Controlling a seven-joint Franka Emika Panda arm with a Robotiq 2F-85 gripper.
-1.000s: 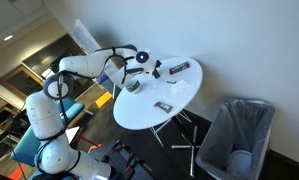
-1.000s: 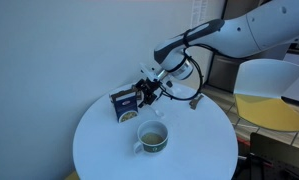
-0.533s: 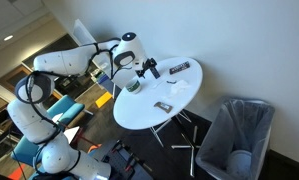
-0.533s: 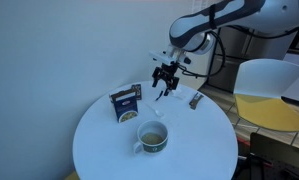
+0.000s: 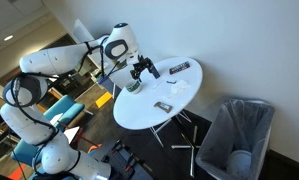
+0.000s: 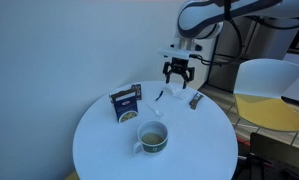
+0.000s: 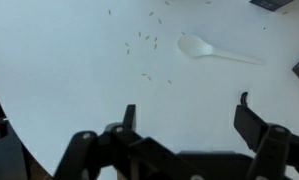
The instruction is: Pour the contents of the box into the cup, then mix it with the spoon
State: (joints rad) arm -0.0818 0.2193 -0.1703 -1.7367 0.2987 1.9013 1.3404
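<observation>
We see a white arm (image 5: 69, 58) of rounded segments, dark-banded joints, black cable (image 6: 211, 60) at the wrist's three o'clock, black gripper (image 6: 179, 72), two blocky fingers (image 7: 247, 112).

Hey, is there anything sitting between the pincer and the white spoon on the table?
A small black object does. In the wrist view the open pincer hangs over the white table, and the spoon lies just ahead of it. Only a few scattered grains lie beside the spoon.
</observation>
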